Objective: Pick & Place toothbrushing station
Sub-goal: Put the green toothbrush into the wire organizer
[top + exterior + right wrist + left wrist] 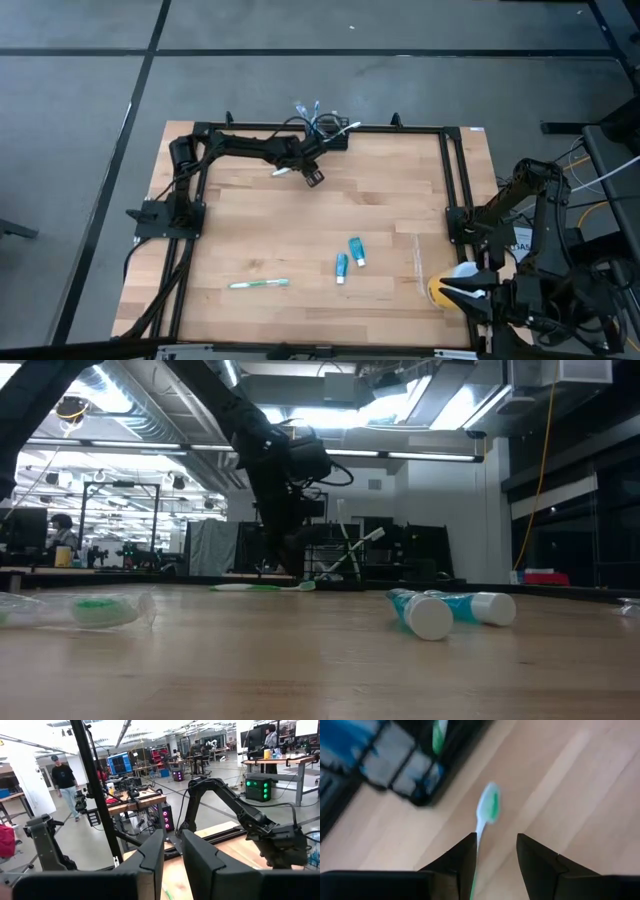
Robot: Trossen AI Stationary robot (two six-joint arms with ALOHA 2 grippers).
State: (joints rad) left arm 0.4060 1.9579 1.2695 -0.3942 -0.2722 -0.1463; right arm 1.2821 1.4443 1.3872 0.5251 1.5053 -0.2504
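Observation:
The black wire-mesh holder point(327, 128) stands at the table's far edge with several toothbrushes sticking up out of it; it also shows in the left wrist view point(395, 767). My left gripper point(312, 177) hangs low over the table just near of the holder, its fingers apart. A white-and-green toothbrush point(488, 807) lies level at the table top point(283, 171), its handle running between the fingers. My right gripper point(462, 293) waits at the table's near right corner, narrowly open and empty. My left gripper comes from above, pointing down, with its fingers along the toothbrush. The handle point(476, 845) runs close along the inner side of one finger point(462, 857), and the head lies ahead of the fingertips. I cannot tell whether the finger touches the handle.
A green toothbrush point(258, 284) lies near the table's near edge. Two blue tubes point(349, 258) lie right of the middle. A yellow cup with a white lid point(446, 288) stands by my right gripper. A black frame point(450, 170) rims the table. People walk in the room behind point(64, 780).

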